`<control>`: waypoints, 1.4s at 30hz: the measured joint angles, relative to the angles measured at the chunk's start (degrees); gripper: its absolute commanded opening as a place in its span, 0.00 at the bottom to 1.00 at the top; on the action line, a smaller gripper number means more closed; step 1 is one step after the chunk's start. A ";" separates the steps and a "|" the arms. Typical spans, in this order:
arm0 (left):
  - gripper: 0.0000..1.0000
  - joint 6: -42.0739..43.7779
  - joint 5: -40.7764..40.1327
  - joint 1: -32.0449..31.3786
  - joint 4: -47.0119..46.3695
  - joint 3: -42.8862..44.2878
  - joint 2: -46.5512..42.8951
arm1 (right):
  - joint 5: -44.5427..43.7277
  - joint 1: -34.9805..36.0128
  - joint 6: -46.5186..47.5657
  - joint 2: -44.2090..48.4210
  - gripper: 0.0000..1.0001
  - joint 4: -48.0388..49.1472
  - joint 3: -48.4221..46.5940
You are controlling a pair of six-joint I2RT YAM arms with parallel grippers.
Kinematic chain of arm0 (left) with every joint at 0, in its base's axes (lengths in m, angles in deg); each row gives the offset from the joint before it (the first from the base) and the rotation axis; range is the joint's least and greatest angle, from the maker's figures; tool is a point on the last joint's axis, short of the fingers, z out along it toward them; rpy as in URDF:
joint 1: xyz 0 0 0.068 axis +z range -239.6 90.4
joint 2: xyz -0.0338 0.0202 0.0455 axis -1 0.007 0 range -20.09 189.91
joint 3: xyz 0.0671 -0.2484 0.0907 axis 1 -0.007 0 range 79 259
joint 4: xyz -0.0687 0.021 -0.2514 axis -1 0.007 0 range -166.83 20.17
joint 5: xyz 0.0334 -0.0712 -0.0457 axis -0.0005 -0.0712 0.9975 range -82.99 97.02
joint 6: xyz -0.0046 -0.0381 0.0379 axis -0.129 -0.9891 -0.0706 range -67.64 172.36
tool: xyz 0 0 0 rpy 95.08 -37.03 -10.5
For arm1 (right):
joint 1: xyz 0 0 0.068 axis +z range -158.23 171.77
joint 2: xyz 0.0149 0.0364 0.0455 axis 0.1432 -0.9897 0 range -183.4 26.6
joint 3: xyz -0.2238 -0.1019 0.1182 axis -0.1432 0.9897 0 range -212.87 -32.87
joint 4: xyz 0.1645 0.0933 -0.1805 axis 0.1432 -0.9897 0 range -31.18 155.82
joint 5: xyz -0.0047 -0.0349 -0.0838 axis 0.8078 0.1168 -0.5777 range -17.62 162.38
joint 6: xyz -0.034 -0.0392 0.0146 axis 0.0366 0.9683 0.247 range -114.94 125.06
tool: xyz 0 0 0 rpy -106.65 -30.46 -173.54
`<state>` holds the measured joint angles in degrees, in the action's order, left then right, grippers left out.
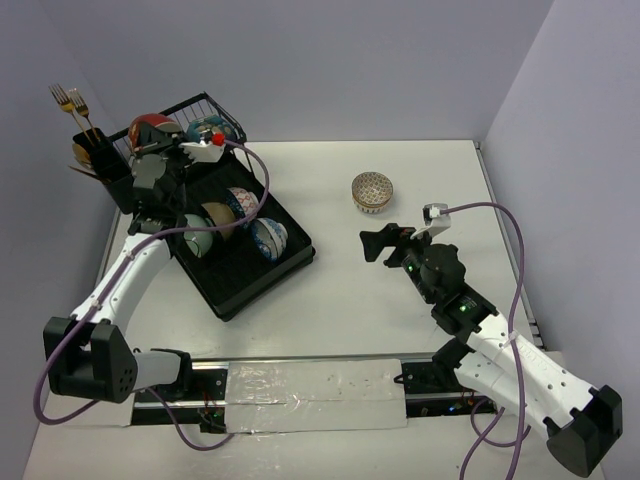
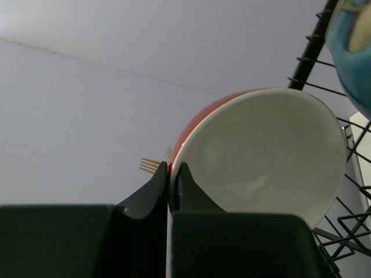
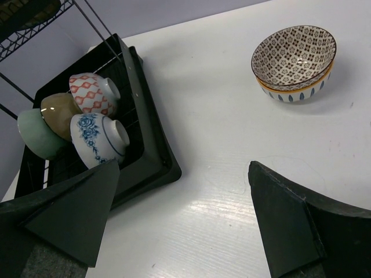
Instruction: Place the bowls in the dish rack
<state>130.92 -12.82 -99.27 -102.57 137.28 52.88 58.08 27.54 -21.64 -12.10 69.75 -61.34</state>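
My left gripper (image 1: 152, 143) is shut on the rim of a red bowl (image 1: 150, 124) with a cream inside (image 2: 261, 156), held on edge at the upper wire tier of the black dish rack (image 1: 262, 290). In the left wrist view the gripper (image 2: 173, 172) pinches the rim. A teal bowl (image 1: 212, 130) sits beside it in the tier. Mint (image 3: 35, 133), brown (image 3: 58, 110), red-patterned (image 3: 93, 92) and blue-flowered (image 3: 95, 136) bowls stand on the tray base. Two stacked patterned bowls (image 1: 372, 190) sit on the table (image 3: 294, 58). My right gripper (image 1: 375, 243) is open and empty (image 3: 181, 168) above the table in front of the stack.
A black utensil cup (image 1: 97, 158) with gold forks (image 1: 68, 98) stands at the rack's far left. The forks' tips show behind my left fingers (image 2: 152, 166). The white table (image 1: 400, 320) ends at lavender-grey walls at the back and on the right.
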 measured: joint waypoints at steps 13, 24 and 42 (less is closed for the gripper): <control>0.01 3.65 1.60 1.16 -9.03 -9.05 1.57 | -0.02 0.00 0.24 -0.02 0.99 0.02 0.00; 0.05 4.37 1.62 1.40 -12.61 -14.08 -1.81 | 0.00 0.00 0.20 0.02 0.99 0.42 0.04; 0.23 7.17 5.62 0.79 -10.12 -18.95 -7.87 | -0.70 0.00 0.15 2.91 0.98 0.92 0.85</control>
<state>138.09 -7.20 -98.48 -112.69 118.33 45.01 57.38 27.54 -21.48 -9.19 70.66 -60.49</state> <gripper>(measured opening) 0.210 0.983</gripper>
